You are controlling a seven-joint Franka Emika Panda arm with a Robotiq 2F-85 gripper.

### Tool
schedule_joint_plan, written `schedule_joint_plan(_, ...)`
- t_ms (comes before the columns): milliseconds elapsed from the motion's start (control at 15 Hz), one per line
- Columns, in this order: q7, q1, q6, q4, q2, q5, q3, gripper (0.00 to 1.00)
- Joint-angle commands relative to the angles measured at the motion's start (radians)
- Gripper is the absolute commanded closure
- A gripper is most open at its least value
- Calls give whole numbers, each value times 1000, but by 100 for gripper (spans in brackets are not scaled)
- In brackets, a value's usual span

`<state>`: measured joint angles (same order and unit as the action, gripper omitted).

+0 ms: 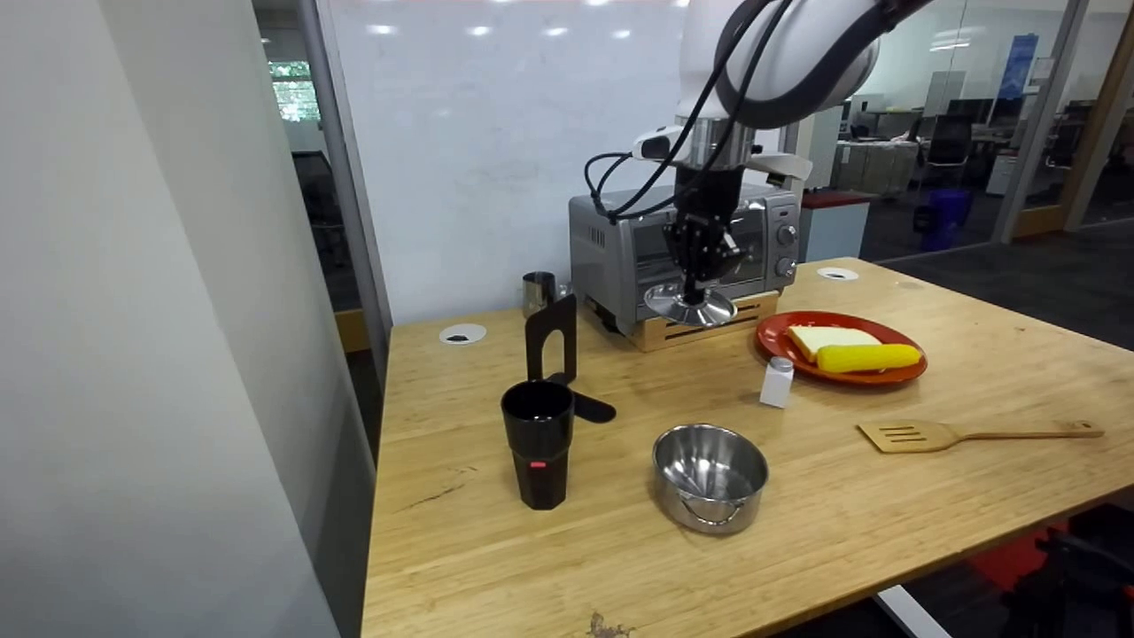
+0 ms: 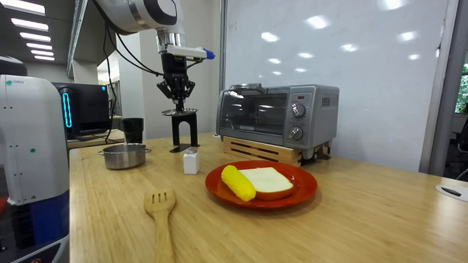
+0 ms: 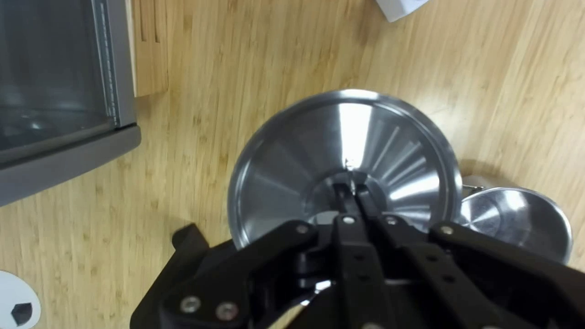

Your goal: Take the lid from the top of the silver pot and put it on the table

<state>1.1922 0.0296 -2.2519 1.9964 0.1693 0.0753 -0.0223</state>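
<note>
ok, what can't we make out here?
Wrist view: middle of the lid, covered by the gripper.
Wrist view: silver pot, partly behind the lid and gripper.
Wrist view: white container, cut off by the top edge.
In an exterior view: metal cup, partly behind the black stand.
In an exterior view: upper oven dial, markings too small.

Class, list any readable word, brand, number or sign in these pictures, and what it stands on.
None reads clearly.
Toaster oven: door badge and dial markings, too small.
White machine: sticker and triangular sign, too small.
Black cup: red mark, no legible letters.
Blue banner: too blurred.
</note>
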Motion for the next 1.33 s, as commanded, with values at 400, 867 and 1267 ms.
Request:
schedule_joint_plan(400,16,-12,140,-261,304,23,-43,99)
schedule_joint_plan(867,-2,11,197,-344,389,65,-70,99)
schedule_joint_plan(1267,-31,40,161,-292,382,108,-81,99)
